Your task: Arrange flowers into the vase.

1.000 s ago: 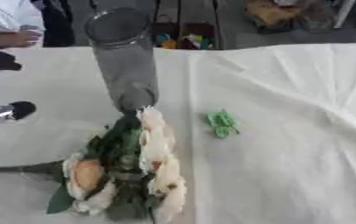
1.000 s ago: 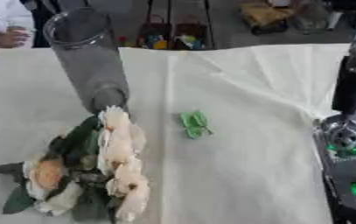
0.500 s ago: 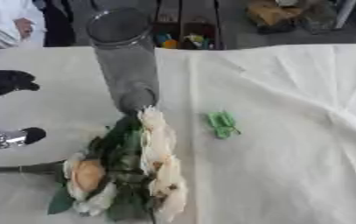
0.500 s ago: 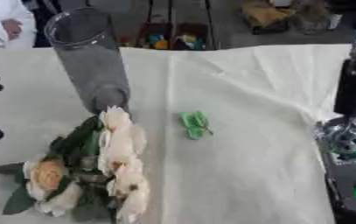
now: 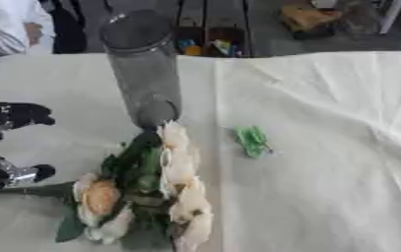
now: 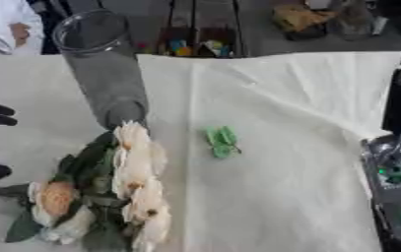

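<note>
Small green thing [image 5: 252, 141]; white tablecloth [image 5: 324, 98]

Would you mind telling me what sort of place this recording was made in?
Probably a lab or workshop set up for a demo, not a home. A table under a creased white cloth holds a glass vase and a bunch of flowers, and behind it are a few boxes and bags on a dark floor.

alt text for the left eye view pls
A bunch of cream and peach flowers lies on a white tablecloth just in front of an empty upright glass vase. The robot's left hand shows at the left edge; a small green item lies right.
</note>
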You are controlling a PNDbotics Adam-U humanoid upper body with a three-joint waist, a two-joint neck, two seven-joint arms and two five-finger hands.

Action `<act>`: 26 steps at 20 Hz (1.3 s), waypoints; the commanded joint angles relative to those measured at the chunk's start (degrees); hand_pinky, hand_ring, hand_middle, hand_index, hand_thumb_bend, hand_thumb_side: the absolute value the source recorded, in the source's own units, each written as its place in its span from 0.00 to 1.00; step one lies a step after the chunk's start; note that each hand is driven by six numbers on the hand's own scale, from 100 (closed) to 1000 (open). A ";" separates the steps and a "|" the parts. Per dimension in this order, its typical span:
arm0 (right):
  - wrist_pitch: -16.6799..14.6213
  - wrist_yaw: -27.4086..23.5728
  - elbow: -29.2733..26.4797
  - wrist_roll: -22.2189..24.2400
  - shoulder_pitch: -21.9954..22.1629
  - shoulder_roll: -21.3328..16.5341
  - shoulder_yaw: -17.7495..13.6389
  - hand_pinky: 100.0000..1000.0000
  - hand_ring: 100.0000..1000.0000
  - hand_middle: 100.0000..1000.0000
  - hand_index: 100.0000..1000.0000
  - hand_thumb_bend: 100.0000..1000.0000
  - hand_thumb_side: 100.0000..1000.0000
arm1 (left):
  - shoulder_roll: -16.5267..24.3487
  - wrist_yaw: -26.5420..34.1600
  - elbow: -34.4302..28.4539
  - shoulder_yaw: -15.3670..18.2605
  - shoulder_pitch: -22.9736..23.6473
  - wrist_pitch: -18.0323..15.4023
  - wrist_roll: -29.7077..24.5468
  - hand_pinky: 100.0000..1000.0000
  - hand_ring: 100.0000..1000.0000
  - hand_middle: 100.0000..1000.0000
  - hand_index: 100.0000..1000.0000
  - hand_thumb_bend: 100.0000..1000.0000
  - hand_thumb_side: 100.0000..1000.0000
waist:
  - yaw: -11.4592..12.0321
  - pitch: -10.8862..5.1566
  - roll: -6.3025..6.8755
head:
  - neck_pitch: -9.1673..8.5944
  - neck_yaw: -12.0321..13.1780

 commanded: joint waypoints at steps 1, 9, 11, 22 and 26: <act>-0.04 -0.66 -0.91 0.21 -0.66 -1.03 0.04 0.51 0.52 0.50 0.72 0.00 0.97 | 2.84 0.53 0.25 0.02 0.29 -1.37 0.86 0.88 1.00 1.00 1.00 0.34 0.82 | -0.06 -0.89 -0.01 | -0.76 0.17; 0.08 -0.80 -0.91 0.31 -0.63 -0.91 0.19 0.51 0.52 0.50 0.72 0.00 0.97 | 3.23 4.54 1.54 -0.83 1.62 -3.20 -0.28 0.86 1.00 1.00 1.00 0.32 0.82 | -0.13 -0.74 -0.10 | -0.88 0.33; 0.16 -0.83 -0.91 0.32 -0.58 -0.88 0.19 0.51 0.52 0.50 0.72 0.00 0.97 | 3.16 4.80 1.51 -1.03 1.73 -3.12 0.06 0.86 0.99 1.00 1.00 0.32 0.81 | -0.17 -0.70 -0.15 | -0.87 0.40; 0.15 -1.13 -0.91 0.76 -0.55 -0.62 0.50 0.52 0.52 0.50 0.72 0.00 0.97 | 1.71 5.23 2.56 -3.41 1.25 -3.34 3.01 0.79 0.91 0.95 1.00 0.26 0.77 | -0.55 -0.42 -0.18 | -1.38 0.87; 0.09 -1.24 -0.91 0.87 -0.60 -0.56 0.55 0.52 0.52 0.50 0.72 0.00 0.97 | 1.05 5.85 3.13 -4.31 0.78 -3.49 2.95 0.77 0.90 0.93 0.99 0.26 0.77 | -0.64 -0.32 -0.18 | -1.39 1.00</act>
